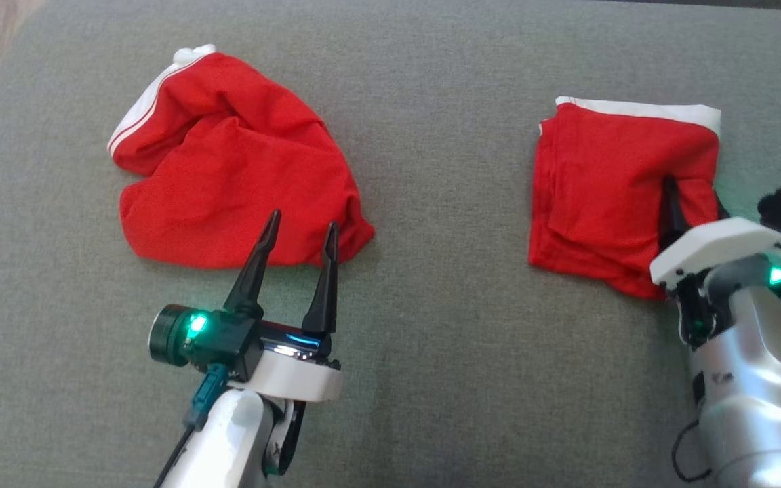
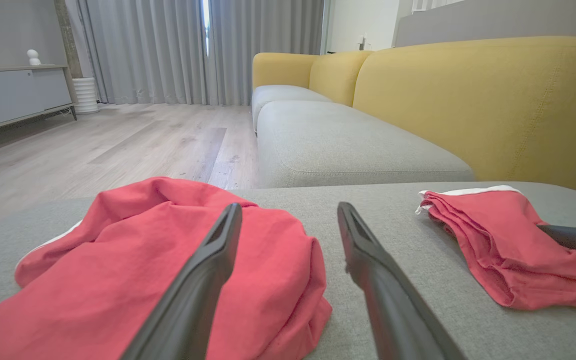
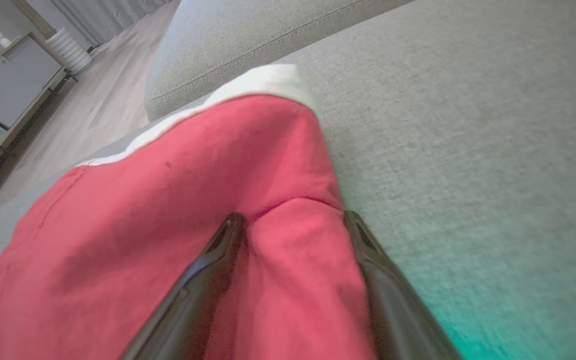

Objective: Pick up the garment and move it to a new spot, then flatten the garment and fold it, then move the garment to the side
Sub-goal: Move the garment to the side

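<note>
A crumpled red garment point(image 1: 228, 163) with white stripes lies at the left of the grey cushion; it also fills the near left of the left wrist view point(image 2: 133, 250). My left gripper point(image 1: 302, 222) is open, its fingertips over that garment's near edge, nothing between them point(image 2: 289, 207). A second red garment point(image 1: 607, 176) with a white band lies folded at the right point(image 2: 498, 235). My right gripper point(image 1: 692, 190) is open and pressed into its near right corner. A ridge of the red cloth point(image 3: 168, 200) bulges between the two spread fingers of that gripper point(image 3: 293, 216).
Both garments rest on a wide grey seat cushion point(image 1: 445, 305). Beyond it stand a yellow sofa back point(image 2: 468, 100) and another grey seat. A wooden floor point(image 2: 93, 145) and a low cabinet point(image 2: 18, 92) lie off the cushion's left side.
</note>
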### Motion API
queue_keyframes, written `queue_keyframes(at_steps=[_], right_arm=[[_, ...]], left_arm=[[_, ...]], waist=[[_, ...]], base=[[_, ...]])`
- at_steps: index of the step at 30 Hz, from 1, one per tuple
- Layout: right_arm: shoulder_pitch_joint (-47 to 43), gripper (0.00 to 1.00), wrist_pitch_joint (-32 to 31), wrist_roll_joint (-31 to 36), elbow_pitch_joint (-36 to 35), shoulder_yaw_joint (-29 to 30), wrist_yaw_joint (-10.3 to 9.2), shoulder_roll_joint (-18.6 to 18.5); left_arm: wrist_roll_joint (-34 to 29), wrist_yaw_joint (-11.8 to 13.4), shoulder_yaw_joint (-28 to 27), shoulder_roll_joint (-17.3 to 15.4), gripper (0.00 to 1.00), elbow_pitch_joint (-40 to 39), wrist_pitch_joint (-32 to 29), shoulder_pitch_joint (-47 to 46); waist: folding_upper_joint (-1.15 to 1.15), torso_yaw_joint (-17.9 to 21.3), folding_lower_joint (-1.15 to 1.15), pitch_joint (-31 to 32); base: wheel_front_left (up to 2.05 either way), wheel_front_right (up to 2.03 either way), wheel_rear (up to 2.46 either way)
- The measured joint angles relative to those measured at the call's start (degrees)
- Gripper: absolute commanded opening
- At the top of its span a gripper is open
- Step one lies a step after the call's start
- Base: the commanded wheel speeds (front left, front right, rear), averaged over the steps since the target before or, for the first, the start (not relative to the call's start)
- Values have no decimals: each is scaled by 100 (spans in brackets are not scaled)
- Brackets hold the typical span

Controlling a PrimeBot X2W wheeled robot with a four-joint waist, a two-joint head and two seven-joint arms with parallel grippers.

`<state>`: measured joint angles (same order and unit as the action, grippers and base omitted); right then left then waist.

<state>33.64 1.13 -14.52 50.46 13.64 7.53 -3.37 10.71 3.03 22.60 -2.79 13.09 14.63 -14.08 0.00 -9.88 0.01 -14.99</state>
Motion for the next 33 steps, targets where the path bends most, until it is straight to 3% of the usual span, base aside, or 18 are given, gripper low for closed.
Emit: queue_keyframes(at_steps=[1,2,3,8,14,19,25,26,33], right_arm=[[90,100,43,68,104,-4,0,-13],[153,73,93,152,194,-10,0,-20],[192,0,165,236,260,-23,0,-21],[234,0,445,824,419,-298,0,-48],[422,0,375,1166,386,-1012,0,-463],[514,0,77,1034,171,-1875,0,-1187],[511,0,-293,539,-103,-2858,0,-2307],[511,0,-293,539,-103,-2858,0,-2307],[482,0,-466,23,-268,-3435,0,-3440]], left_arm=[[1,2,2,-1,100,1,0,1],[1,8,3,-1,100,1,0,0],[1,10,5,-1,100,3,0,0],[43,49,31,-1,100,45,0,-12],[42,51,137,0,100,5,0,-154],[64,60,199,1,100,-40,0,-272],[130,110,286,1,100,-59,0,-384],[130,110,286,1,100,-59,0,-384],[141,110,289,2,100,-65,1,-449]], waist=[[0,-13,0,-15],[0,-18,0,-26],[0,-15,0,-30],[0,85,0,-17],[0,326,0,-38],[0,498,0,-77],[0,538,0,-148],[0,538,0,-148],[0,429,-1,-212]], base=[[0,0,0],[0,0,0],[0,0,0],[0,0,0],[0,0,0],[0,0,0],[0,0,0],[0,0,0],[0,0,0]])
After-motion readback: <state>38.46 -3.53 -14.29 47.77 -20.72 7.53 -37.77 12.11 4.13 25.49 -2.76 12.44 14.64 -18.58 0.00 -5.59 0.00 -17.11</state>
